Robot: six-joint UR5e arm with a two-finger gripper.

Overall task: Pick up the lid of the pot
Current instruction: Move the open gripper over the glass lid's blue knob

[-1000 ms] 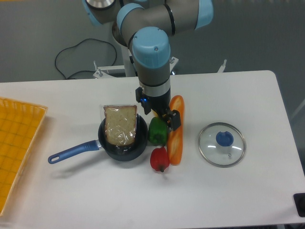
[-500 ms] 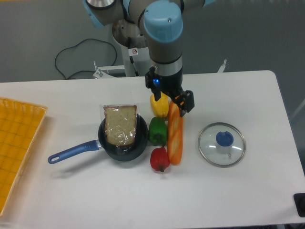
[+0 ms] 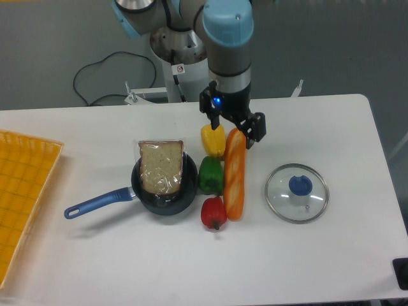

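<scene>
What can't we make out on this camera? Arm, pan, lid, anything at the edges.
All in the camera view:
- arm's upper end: cut off by top edge
- pan floor under the bread: bread hides it
- lid centre: blue knob hides it
- crate: cut off by left edge
- black object: cut off by right edge

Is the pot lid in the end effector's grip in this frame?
No, the glass pot lid with its blue knob rests on the table, apart from the open end effector.
</scene>
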